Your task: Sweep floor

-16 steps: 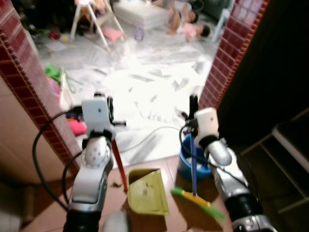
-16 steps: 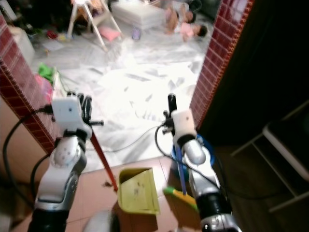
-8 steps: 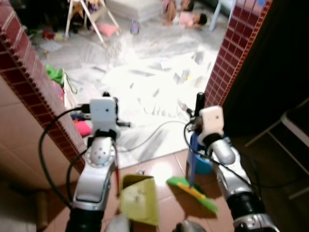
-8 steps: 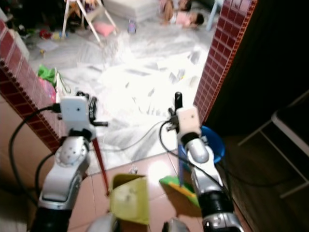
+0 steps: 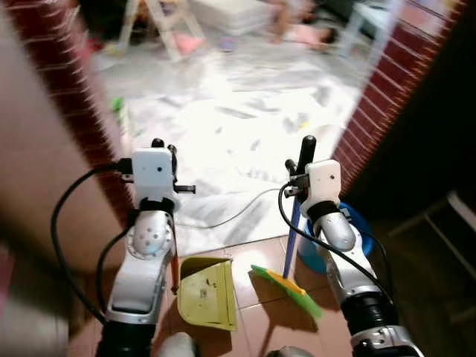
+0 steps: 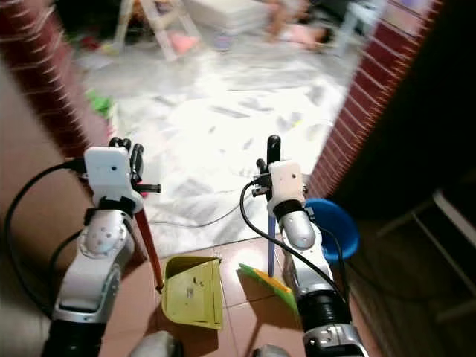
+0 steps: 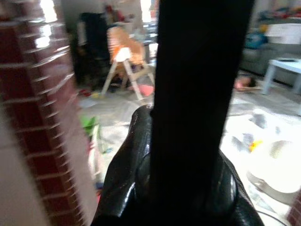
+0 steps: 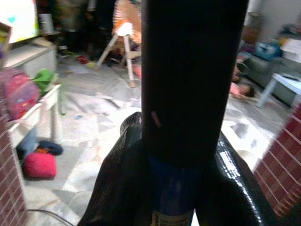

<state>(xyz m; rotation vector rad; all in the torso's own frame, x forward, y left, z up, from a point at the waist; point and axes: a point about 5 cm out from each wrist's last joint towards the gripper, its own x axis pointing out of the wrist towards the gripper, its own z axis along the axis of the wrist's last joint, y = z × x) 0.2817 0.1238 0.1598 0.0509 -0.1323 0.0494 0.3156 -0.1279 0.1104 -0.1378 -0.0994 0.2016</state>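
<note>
A red brick pillar (image 6: 44, 82) blurs into a soft brown mass on the robot's left, its edge hard to make out. Just inside it, the left gripper (image 6: 126, 155) stands raised with its fingers (image 7: 141, 155) closed around the red handle (image 6: 149, 249) of a yellow-green dustpan (image 6: 192, 291); the handle's top shows just above the wrist housing, and in the left wrist view the black grip fills the middle of the frame. The pan rests on terracotta floor tiles (image 6: 245, 260) below and slightly right of those fingers, mouth facing the broom, with small dark specks on its face too tiny to identify.

To the right, the right gripper (image 6: 271, 158) has its fingers (image 8: 122, 179) clamped on the blue handle (image 6: 271, 245) of a broom, the black top grip poking up above the wrist. The green broom head (image 6: 269, 284) lies on the tiles below the fingers, just beside the dustpan; its far end is cut off by the robot's forearm. A blue bucket (image 6: 333, 227) sits partly behind that arm, near a second brick pillar (image 6: 364, 97).

Ahead of both grippers, the tiles give way to pale marble flooring (image 6: 223, 126), glaring white and littered with scraps. A thin cable (image 6: 201, 222) trails across it. A wooden high chair (image 8: 124, 40) and a light-blue table (image 8: 282, 87) stand in the cluttered room beyond, and a blurred figure lies on the floor.
</note>
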